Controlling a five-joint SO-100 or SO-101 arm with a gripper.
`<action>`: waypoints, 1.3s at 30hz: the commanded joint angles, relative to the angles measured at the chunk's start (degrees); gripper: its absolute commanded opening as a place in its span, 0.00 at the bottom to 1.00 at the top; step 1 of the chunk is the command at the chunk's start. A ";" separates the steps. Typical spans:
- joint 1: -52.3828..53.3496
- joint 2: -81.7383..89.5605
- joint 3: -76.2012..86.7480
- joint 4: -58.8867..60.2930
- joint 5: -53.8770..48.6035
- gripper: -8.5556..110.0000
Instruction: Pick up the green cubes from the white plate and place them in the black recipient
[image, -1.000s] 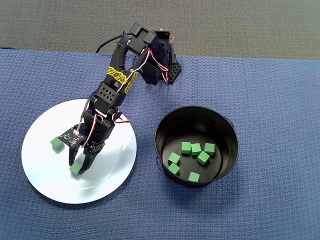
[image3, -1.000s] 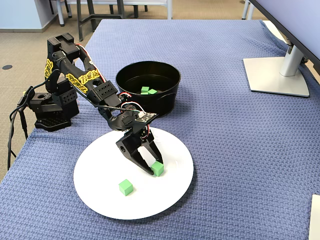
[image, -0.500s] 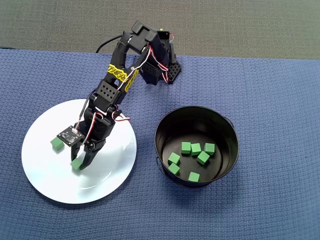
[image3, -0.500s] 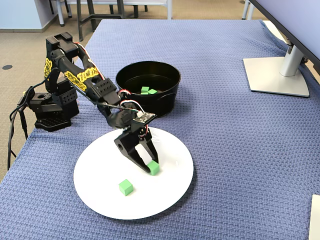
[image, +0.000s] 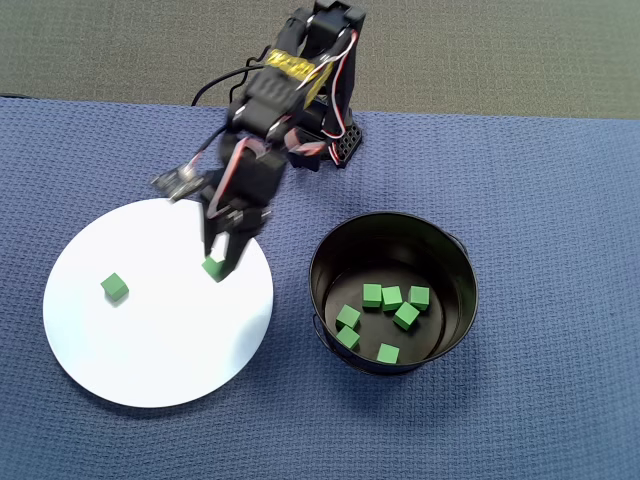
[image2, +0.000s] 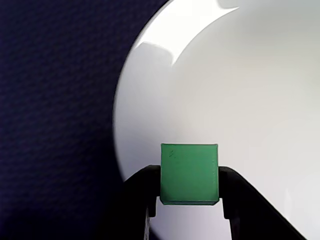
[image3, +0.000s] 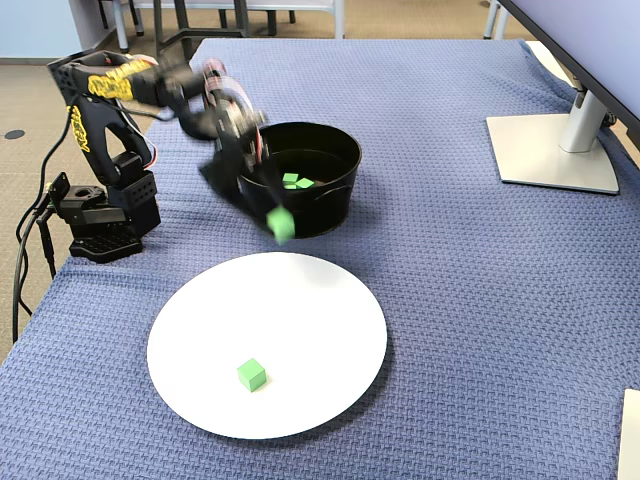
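The black robot arm with yellow-patterned bands (image: 290, 66) is raised and motion-blurred. Its black two-finger gripper (image2: 189, 186) points downward, fingers (image2: 142, 187) pinching a small bright-green cube (image2: 189, 173) from both sides.

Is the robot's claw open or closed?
Closed on a green cube. In the wrist view the gripper has a finger pressed against each side of the cube, which is lifted above the white plate.

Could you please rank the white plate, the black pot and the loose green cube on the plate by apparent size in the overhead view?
1. white plate
2. black pot, somewhat narrower
3. loose green cube, far smallest
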 joint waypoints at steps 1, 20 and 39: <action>-9.49 10.02 -2.29 8.79 16.35 0.07; -46.14 1.93 4.83 -3.78 45.79 0.30; -0.70 -0.70 -18.81 12.48 30.85 0.30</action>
